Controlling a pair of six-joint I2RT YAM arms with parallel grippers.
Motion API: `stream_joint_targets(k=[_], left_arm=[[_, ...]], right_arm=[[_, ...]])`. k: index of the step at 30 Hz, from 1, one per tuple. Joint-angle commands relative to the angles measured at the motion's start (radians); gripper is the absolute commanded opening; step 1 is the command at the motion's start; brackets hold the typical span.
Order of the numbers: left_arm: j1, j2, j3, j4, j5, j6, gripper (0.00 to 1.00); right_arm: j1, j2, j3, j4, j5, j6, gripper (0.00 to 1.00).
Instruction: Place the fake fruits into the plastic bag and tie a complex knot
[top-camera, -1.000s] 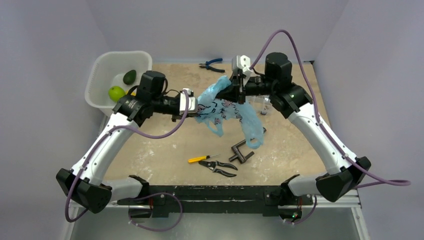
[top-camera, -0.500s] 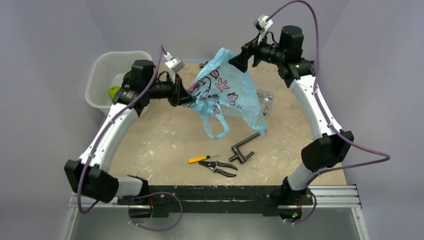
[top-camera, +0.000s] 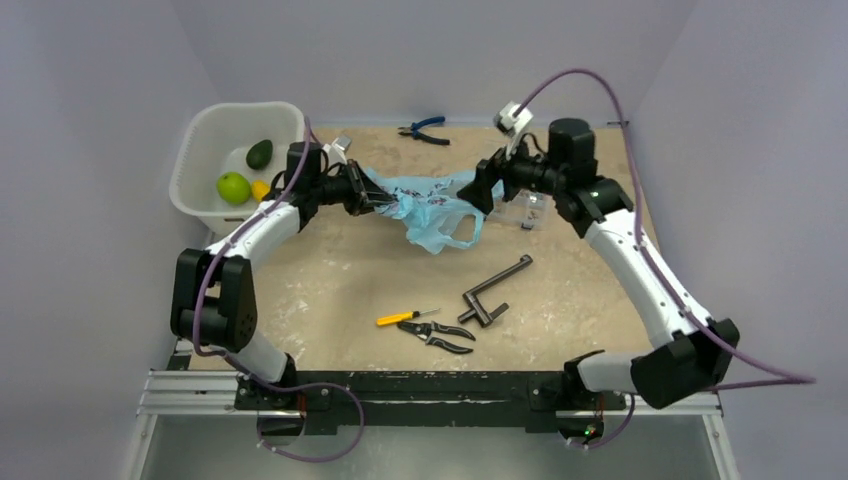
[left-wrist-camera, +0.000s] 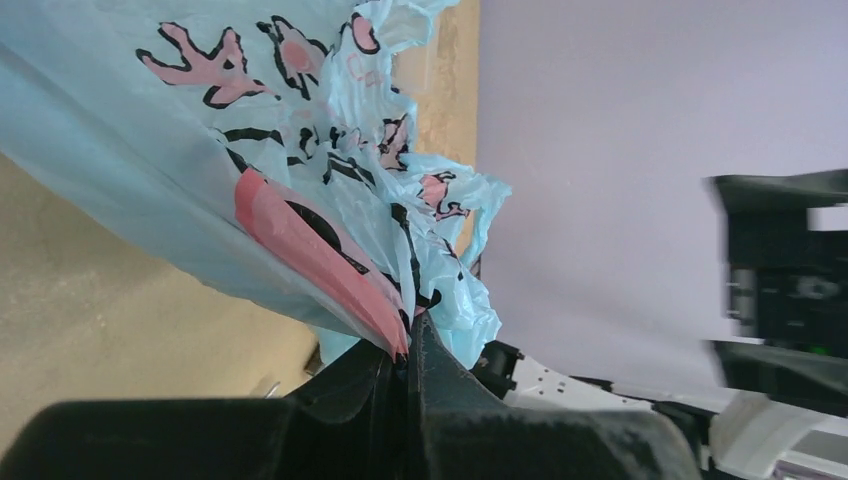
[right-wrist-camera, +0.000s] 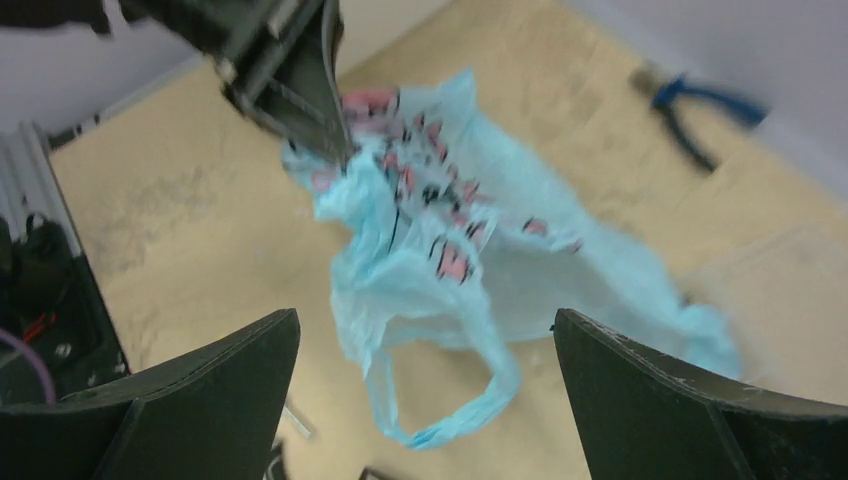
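Note:
The light-blue plastic bag (top-camera: 432, 203) hangs crumpled over the middle of the table, one handle loop drooping. My left gripper (top-camera: 377, 198) is shut on the bag's left edge; in the left wrist view the film (left-wrist-camera: 300, 150) is pinched between the closed tips (left-wrist-camera: 405, 345). My right gripper (top-camera: 477, 194) stands wide open just right of the bag, holding nothing. In the right wrist view the bag (right-wrist-camera: 450, 240) lies beyond its open jaws (right-wrist-camera: 425, 318). The fake fruits sit in the white tub (top-camera: 200, 140): a bright green round one (top-camera: 234, 187), a dark green oval (top-camera: 259, 153) and a yellow one (top-camera: 260, 189). No knot shows.
Blue-handled pliers (top-camera: 425, 130) lie at the back edge. A clear compartment box (top-camera: 527, 208) sits under the right arm. Nearer me lie a dark metal handle (top-camera: 492, 292), a yellow screwdriver (top-camera: 400, 318) and black pliers (top-camera: 440, 335).
My right gripper has opened and let go of the bag. The bag, held up high half a second ago, has dropped low, and both arms have come down.

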Motion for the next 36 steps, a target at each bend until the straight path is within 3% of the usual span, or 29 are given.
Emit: stream_joint_targets(k=[1, 9, 12, 15, 18, 21, 23, 28, 32, 36], left_arm=[[0.014, 0.027, -0.011, 0.207, 0.092, -0.169, 0.00], [0.020, 0.074, -0.020, 0.294, 0.139, -0.228, 0.00], [0.021, 0.079, -0.020, 0.302, 0.142, -0.239, 0.00], [0.024, 0.085, -0.020, 0.305, 0.151, -0.245, 0.00], [0.024, 0.093, -0.017, 0.304, 0.163, -0.249, 0.00], [0.039, 0.094, -0.006, 0.257, 0.185, -0.208, 0.00], [0.072, 0.084, 0.016, 0.141, 0.183, -0.104, 0.00], [0.175, 0.109, 0.195, -0.387, 0.080, 0.320, 0.00], [0.185, 0.161, 0.286, -0.605, 0.082, 0.482, 0.01], [0.185, 0.150, 0.324, -0.688, 0.123, 0.621, 0.52]], right_arm=[[0.028, 0.067, -0.196, 0.022, 0.028, 0.018, 0.99], [0.042, 0.107, -0.305, 0.106, 0.135, 0.038, 0.99], [0.043, 0.147, -0.303, 0.127, 0.134, 0.067, 0.90], [0.021, 0.179, -0.295, 0.121, 0.203, 0.090, 0.91], [-0.012, 0.170, -0.310, 0.157, 0.167, 0.140, 0.58], [-0.031, 0.152, -0.294, 0.133, 0.116, 0.114, 0.00], [-0.064, 0.111, -0.290, 0.044, 0.118, 0.037, 0.00], [-0.258, 0.012, -0.372, -0.088, 0.132, -0.208, 0.00], [-0.277, 0.018, -0.368, -0.111, 0.080, -0.249, 0.00], [-0.240, 0.059, -0.334, -0.098, -0.039, -0.161, 0.00]])
